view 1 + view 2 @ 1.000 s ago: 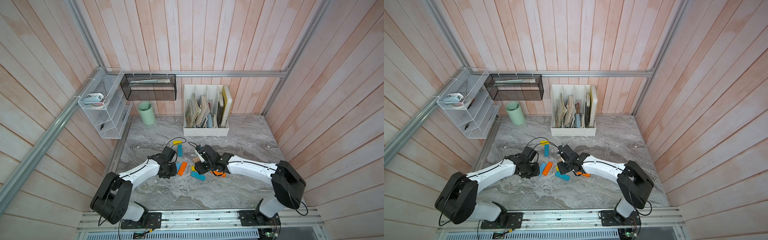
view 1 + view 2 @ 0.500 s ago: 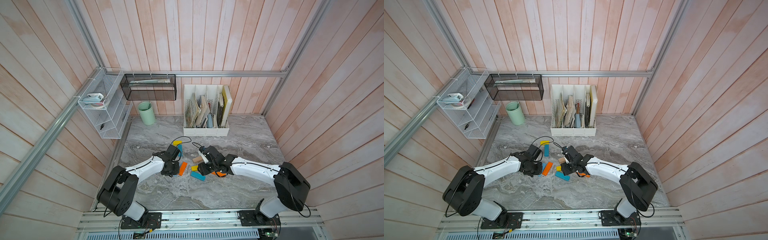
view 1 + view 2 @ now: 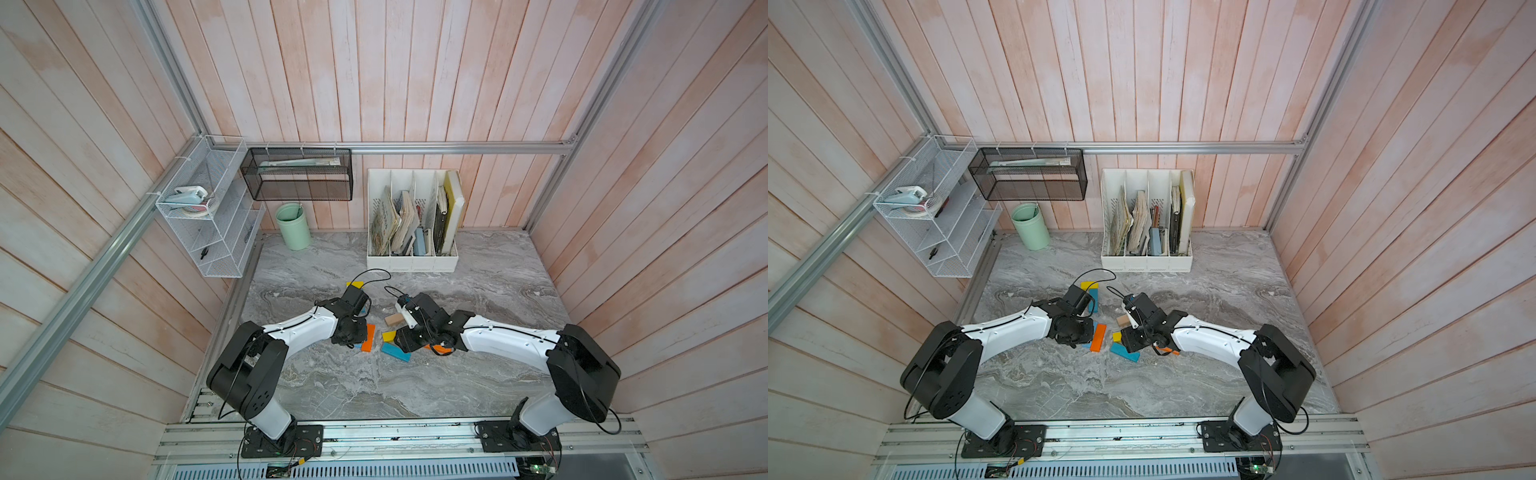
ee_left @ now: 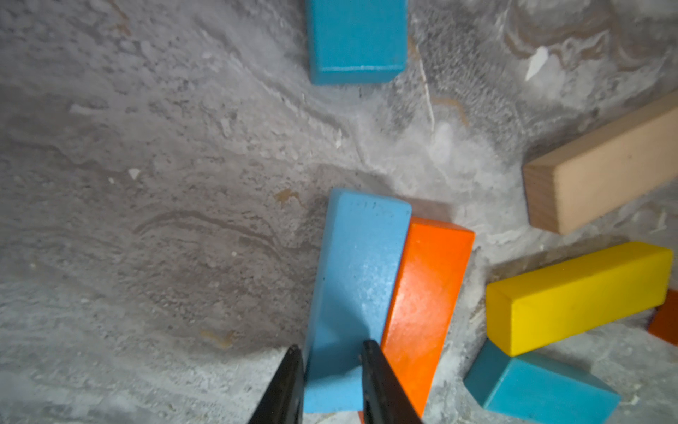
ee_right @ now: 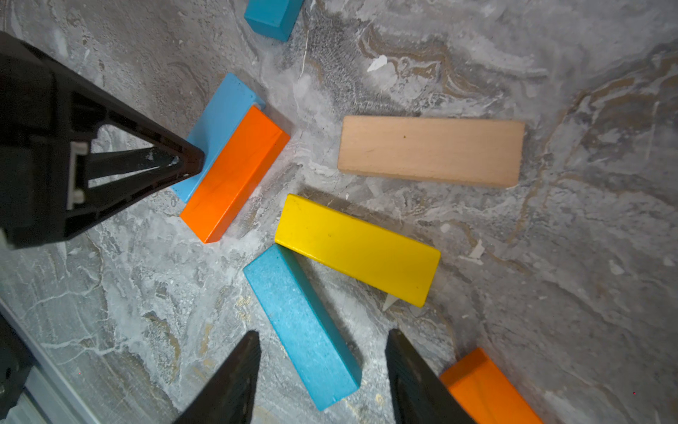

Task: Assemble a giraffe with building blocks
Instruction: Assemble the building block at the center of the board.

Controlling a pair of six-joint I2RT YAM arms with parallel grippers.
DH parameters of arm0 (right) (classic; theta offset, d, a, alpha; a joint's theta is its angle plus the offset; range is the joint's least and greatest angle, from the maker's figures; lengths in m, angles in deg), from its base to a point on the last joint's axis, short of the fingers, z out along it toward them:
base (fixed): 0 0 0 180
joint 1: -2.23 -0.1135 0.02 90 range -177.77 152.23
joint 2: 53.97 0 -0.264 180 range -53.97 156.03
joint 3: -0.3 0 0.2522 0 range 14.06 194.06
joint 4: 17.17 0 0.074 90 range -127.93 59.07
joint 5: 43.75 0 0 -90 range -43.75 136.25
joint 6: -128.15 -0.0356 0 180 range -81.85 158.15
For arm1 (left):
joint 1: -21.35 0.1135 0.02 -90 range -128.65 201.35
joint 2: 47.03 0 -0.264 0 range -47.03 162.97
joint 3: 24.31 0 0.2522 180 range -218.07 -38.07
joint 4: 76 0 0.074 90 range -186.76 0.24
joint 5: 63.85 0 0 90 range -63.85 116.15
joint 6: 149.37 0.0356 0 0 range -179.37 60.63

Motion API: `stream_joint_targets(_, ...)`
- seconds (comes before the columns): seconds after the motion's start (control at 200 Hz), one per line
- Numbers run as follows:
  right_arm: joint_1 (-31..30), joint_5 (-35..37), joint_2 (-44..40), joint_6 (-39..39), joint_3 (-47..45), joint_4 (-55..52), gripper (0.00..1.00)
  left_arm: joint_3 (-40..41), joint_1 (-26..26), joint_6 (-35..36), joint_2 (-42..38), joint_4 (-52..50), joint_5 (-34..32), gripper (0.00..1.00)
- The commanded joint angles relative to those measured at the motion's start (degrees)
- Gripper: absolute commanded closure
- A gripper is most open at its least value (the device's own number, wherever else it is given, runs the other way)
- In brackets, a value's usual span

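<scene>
Our left hand (image 4: 330,350) clamps the blue block (image 4: 361,264) widthwise (light, stiff wood, we judge); right hand (image 5: 324,336) gapes over teal block (image 5: 293,312).

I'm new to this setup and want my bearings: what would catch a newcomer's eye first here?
First come the bright building blocks, scattered at the middle of the grey marble table. The left gripper is shut on a light blue block that lies against an orange block. The right gripper hangs open astride a teal block.
</scene>
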Motion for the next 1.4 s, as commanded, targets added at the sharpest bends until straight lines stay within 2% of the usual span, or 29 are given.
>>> stream_joint_targets(0.0, 0.3, -0.8, -0.5, -0.8, -1.0, 0.6, 0.43, 0.0, -0.4, -2.4, 2.6, 1.1, -2.7, 0.69)
stream_joint_targets(0.185, 0.4, -0.7, -0.6, -0.7, -1.3, 0.6, 0.43, 0.2, -0.4, -5.7, 4.0, 2.1, -5.4, 0.71)
stream_joint_targets(0.38, 0.4, -0.6, -1.0, -0.8, -1.8, 0.8, 0.43, -0.5, -0.4, -7.6, 6.8, 2.6, -5.2, 0.72)
stream_joint_targets(0.525, 0.3, -0.8, -1.1, -0.9, -2.5, 1.2, 0.43, -0.3, -0.3, -8.4, 4.8, 3.3, -5.5, 0.75)
stream_joint_targets(0.59, 0.4, -1.1, -1.0, -1.1, -2.8, 1.4, 0.43, 0.5, -0.4, -8.0, 1.6, 3.8, -5.3, 0.64)
stream_joint_targets(0.655, 0.3, -1.3, -1.2, -1.2, -3.1, 1.5, 0.43, 0.4, -0.4, -7.0, -0.6, 2.8, -5.4, 0.38)
stream_joint_targets(0.695, 0.3, -1.2, -1.4, -1.3, -3.3, 1.6, 0.43, -0.2, -0.3, -6.2, -1.2, 1.4, -5.3, 0.32)
stream_joint_targets(0.92, 0.3, -1.0, -1.9, -1.4, -3.6, 2.1, 0.43, -0.5, -0.4, -4.2, 0.3, -4.6, -9.3, 0.36)
stream_joint_targets(1.1, 0.3, -1.3, -2.3, -1.9, -4.7, 3.3, 0.43, 1.1, -0.7, -4.0, 0.0, -2.5, -7.4, 0.37)
stream_joint_targets(1.395, 0.3, -1.2, -2.6, -2.1, -5.8, 3.7, 0.43, -2.7, -4.7, -3.6, 2.6, -3.9, -7.8, 0.38)
